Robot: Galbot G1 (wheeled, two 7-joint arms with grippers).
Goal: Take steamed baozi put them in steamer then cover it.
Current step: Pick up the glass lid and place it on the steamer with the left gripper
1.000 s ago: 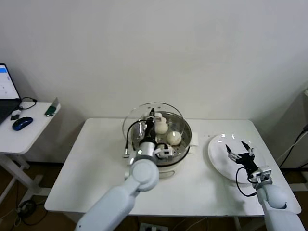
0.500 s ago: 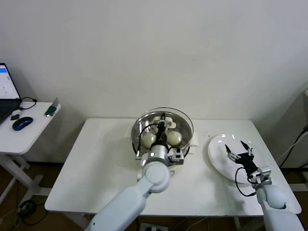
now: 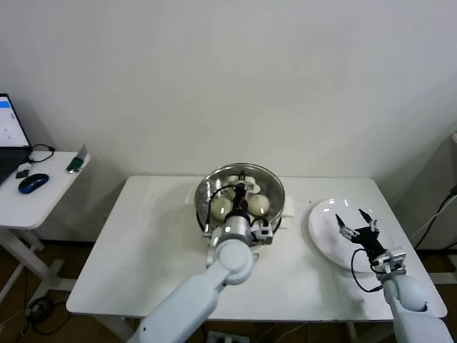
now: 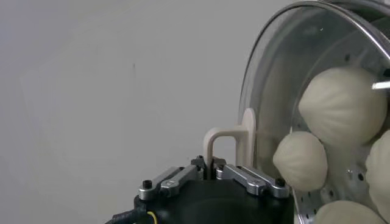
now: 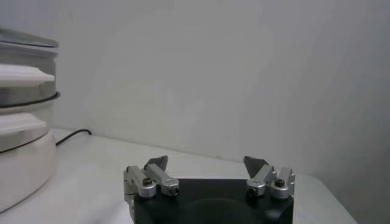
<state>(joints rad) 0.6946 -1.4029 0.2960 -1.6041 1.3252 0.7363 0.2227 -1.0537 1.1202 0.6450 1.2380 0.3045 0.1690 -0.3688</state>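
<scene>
The steel steamer [image 3: 275, 209] stands on its white base at the table's middle back. The clear glass cover [image 3: 268, 175] lies over it, and baozi [image 3: 258, 205] show through the glass. My left gripper [image 3: 244, 188] is shut on the cover's cream bar handle [image 4: 226, 135] at the lid's centre. In the left wrist view the cover's metal rim [image 4: 250, 91] and several baozi [image 4: 341, 105] behind the glass are close. My right gripper [image 3: 357, 224] is open and empty above the white plate [image 3: 323, 221]; it also shows in the right wrist view [image 5: 207, 163].
A side table at the left holds a laptop [image 3: 10, 139], a blue mouse [image 3: 33, 183] and a green item [image 3: 75, 164]. The steamer's white base [image 5: 21, 152] shows in the right wrist view. A wall stands close behind the table.
My left gripper carried the cover from a tilted position left of the pot rightward and down, so it now lies flat over the steamer. The right arm stayed still.
</scene>
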